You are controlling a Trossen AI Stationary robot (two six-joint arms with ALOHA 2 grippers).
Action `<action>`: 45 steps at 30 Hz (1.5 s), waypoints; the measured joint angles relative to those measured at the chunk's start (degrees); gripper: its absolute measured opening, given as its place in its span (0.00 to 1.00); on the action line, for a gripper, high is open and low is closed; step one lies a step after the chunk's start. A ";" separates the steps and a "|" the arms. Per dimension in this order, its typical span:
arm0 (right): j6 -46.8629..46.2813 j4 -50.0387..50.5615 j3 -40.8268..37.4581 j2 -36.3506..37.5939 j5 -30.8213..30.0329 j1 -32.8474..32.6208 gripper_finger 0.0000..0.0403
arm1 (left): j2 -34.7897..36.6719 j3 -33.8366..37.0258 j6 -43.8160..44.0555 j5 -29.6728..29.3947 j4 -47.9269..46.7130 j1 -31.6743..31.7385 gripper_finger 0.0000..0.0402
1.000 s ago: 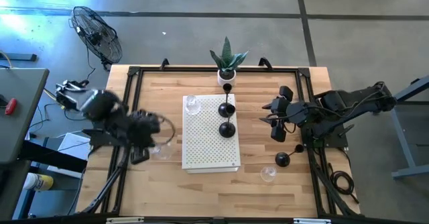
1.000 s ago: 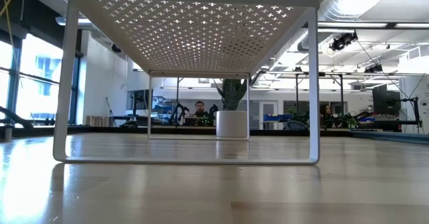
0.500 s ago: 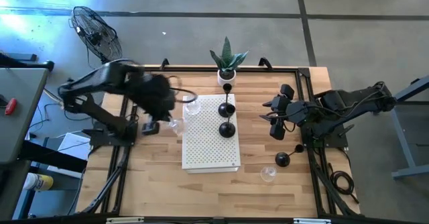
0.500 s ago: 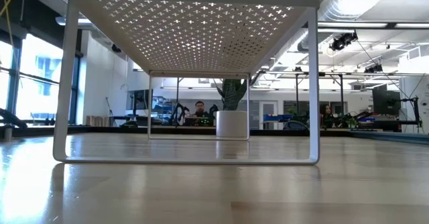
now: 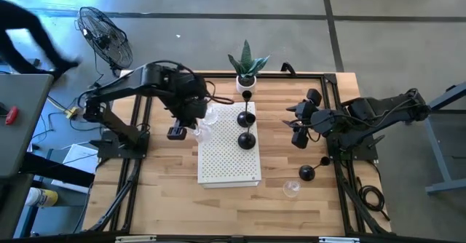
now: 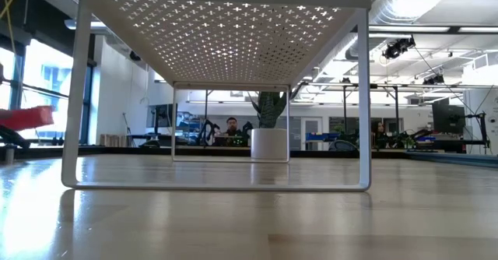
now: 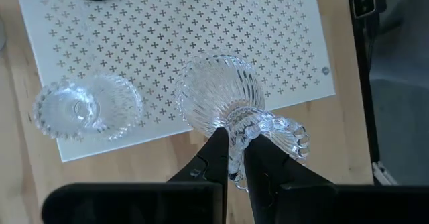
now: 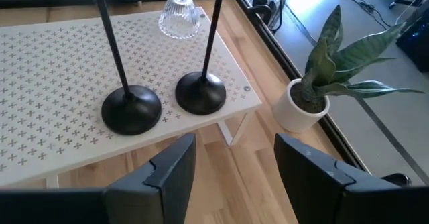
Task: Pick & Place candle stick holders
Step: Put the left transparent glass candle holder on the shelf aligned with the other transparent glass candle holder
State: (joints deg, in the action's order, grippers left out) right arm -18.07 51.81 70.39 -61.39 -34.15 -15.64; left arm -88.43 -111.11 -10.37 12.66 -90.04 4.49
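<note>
Wooden table [image 5: 240,199] with white perforated stand [image 5: 229,152] at centre. Left gripper [image 7: 236,158] over stand's left edge, fingers pinched on clear glass holder [image 7: 224,103], carried tilted above stand's edge. Second glass holder [image 7: 87,106] upright on stand just beside it. Two black stemmed holders [image 8: 131,106] on stand. Right gripper [image 8: 234,160] beside stand's right edge, fingers wide, empty. Another black holder [image 5: 307,172] and glass holder [image 5: 291,189] on table right of stand. Potted plant [image 5: 247,67] at far edge.
</note>
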 joint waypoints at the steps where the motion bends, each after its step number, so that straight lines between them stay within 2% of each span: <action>1: -0.22 0.00 0.00 0.00 0.02 0.00 0.48 | -0.43 0.00 -0.12 -0.04 0.03 0.00 0.05; 6: -1.39 0.61 0.00 0.00 0.02 0.00 0.48 | -2.29 0.00 -2.02 -1.57 0.04 0.02 0.05; 18: -1.42 0.72 0.00 0.00 0.05 0.00 0.48 | -4.37 0.13 -4.40 -0.54 0.00 0.00 0.05; 25: -1.61 0.81 0.00 0.00 0.44 -0.06 0.48 | -7.11 0.22 -6.15 2.04 0.04 0.00 0.05; 45: -2.40 0.94 0.00 0.00 0.22 -0.13 0.48 | -7.84 0.22 -8.92 1.78 -0.09 0.02 0.05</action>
State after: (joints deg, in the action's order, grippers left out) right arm -20.48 52.75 70.39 -61.39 -33.93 -15.77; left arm -96.27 -110.89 -19.28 14.44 -90.13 4.51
